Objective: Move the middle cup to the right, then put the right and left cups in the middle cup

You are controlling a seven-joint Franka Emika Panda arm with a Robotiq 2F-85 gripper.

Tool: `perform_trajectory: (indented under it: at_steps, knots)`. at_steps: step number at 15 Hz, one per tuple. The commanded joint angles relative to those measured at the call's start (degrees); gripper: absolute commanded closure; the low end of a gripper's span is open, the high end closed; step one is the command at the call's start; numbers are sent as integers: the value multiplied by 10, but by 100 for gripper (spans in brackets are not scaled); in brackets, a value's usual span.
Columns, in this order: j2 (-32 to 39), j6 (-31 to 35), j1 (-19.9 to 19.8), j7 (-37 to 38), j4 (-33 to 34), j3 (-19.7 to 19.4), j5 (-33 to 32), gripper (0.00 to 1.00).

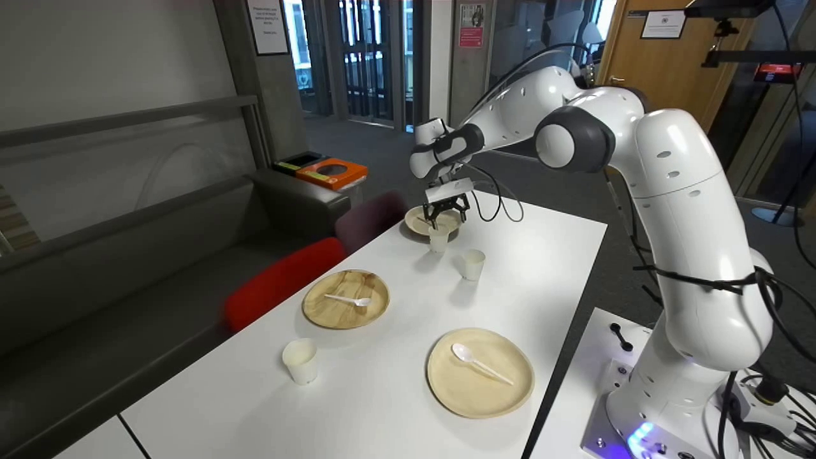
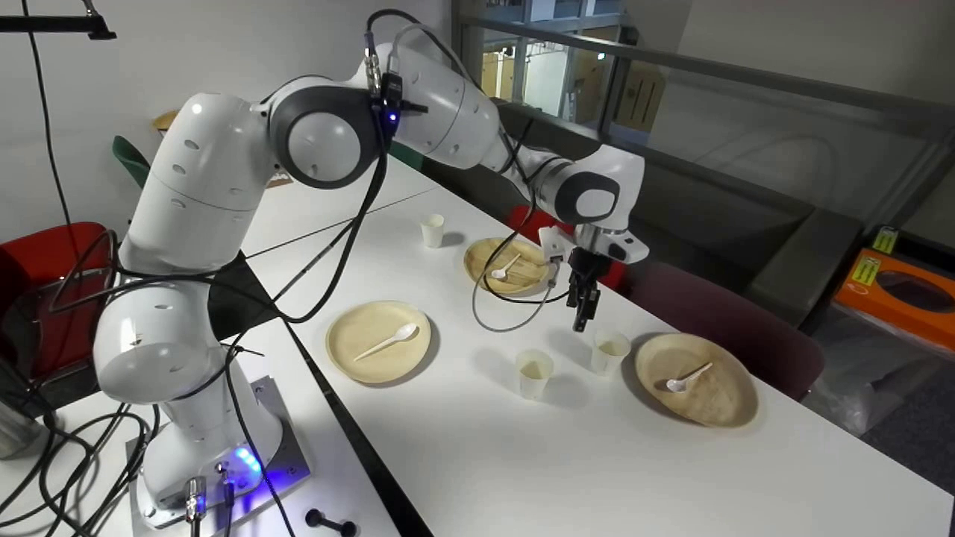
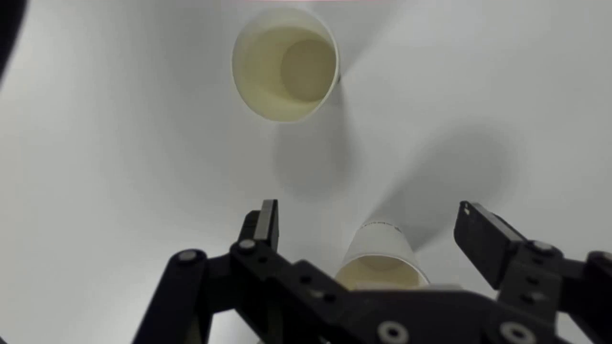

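1. White cup (image 1: 438, 241), small, tapered, upright, standing just beside a round tan plate (image 2: 716, 406); a matching white cup (image 2: 534, 377) stands near it, also upright, not touching; I take this pair for the middle and right cups, though which is which I cannot tell.
2. Lone white cup (image 1: 299, 361), same shape, upright, well apart from the pair; probably the left cup, not yet collected.
3. The pair's closeness makes me think the move to the right is done; mouths face upward, which is what nesting calls for.
4. Robotiq gripper (image 3: 369, 208), black, hanging over the white tabletop (image 1: 382, 408) by the pair; its fingers (image 3: 266, 224) are spread wide, pinching nothing; in the wrist view, tabletop shows between each finger and the partly hidden cup; such a spread would leave room to straddle a rim.
5. White spoon (image 2: 690, 375) on the tan plate, another spoon (image 1: 362, 302) on a wood-grained plate (image 1: 344, 317); they look like laid places, so I judge the fingers should avoid nudging either plate.
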Motion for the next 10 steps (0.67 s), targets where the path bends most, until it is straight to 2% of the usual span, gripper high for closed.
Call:
perform_trajectory:
  at_steps: [1, 2, 8, 10]
  knots:
    - [46, -49, 1, -77, 78, 2, -49, 0]
    - [24, -17, 2, -36, 34, 2, -28, 0]
    - [35, -17, 2, -39, 40, 2, -29, 0]
    - [38, 6, 5, -43, 36, 0, -37, 0]
